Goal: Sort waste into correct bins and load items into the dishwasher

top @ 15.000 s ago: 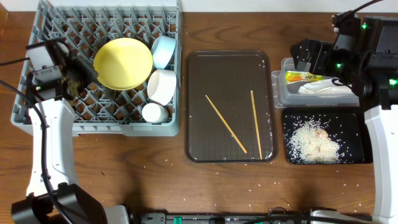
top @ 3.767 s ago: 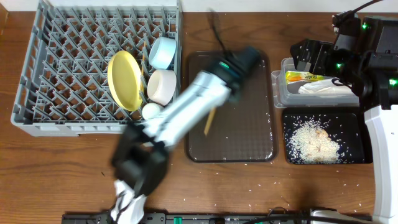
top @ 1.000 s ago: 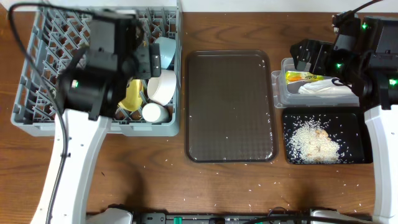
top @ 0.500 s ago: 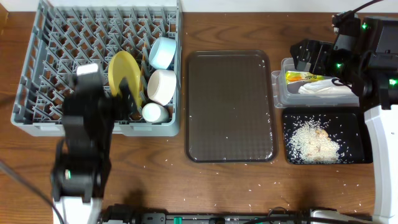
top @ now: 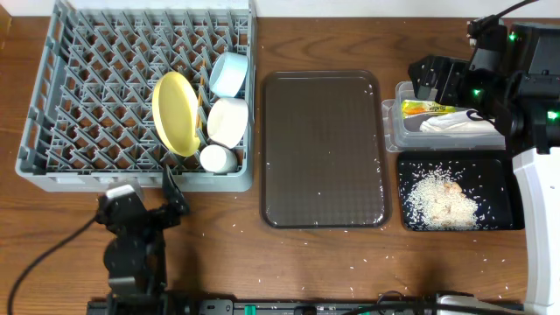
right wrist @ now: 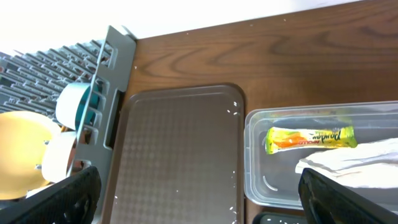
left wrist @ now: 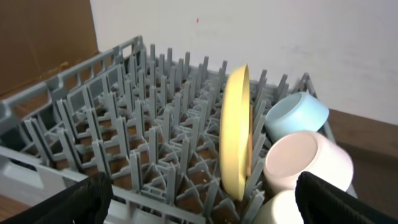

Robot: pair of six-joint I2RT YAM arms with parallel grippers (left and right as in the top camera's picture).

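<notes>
**A:** Where do we stand?

**B:** Near the end, we judge. The yellow plate (top: 175,114) stands on edge in the dish rack (top: 79,87), with the light-blue bowl (top: 229,73), white bowl (top: 227,121) and cup (top: 216,157) just beside it. The sachet (top: 427,108) and napkin (top: 459,125) lie in the clear tub (top: 388,122), and rice (top: 442,201) sits in the black tub (top: 402,223).

**A:** Our grippers?

**B:** Both the left gripper (left wrist: 202,199) and the right gripper (right wrist: 199,186) gape wide, holding nothing.

**A:** Next?

**B:** We see only stray grains (right wrist: 234,110) on the tray (top: 324,105) and counter (top: 306,262). Those would call for a fine pinch.
</notes>
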